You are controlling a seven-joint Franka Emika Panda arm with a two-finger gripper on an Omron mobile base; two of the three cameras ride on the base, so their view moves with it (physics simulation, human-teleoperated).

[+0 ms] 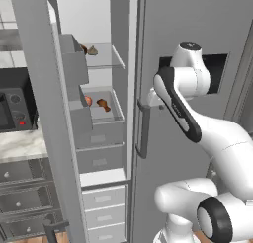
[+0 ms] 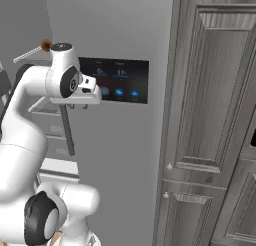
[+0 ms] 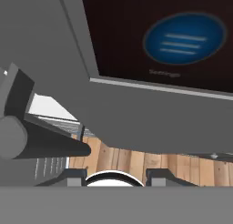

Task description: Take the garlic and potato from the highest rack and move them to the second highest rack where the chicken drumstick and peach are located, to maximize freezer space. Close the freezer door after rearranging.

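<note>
- Grey kitchen; tall grey freezer door point(image 1: 42, 118) stands open, glass top rack point(image 1: 104, 59) bearing garlic and potato.
- Gripper point(image 3: 116, 176) empty, jaws partly apart, near the dark display panel point(image 2: 117, 80); it should swing left, approaching the rack level.

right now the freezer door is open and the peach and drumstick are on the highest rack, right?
Not quite. The freezer door is open, but the peach and chicken drumstick sit on the second highest rack, as the left base view shows.
</note>
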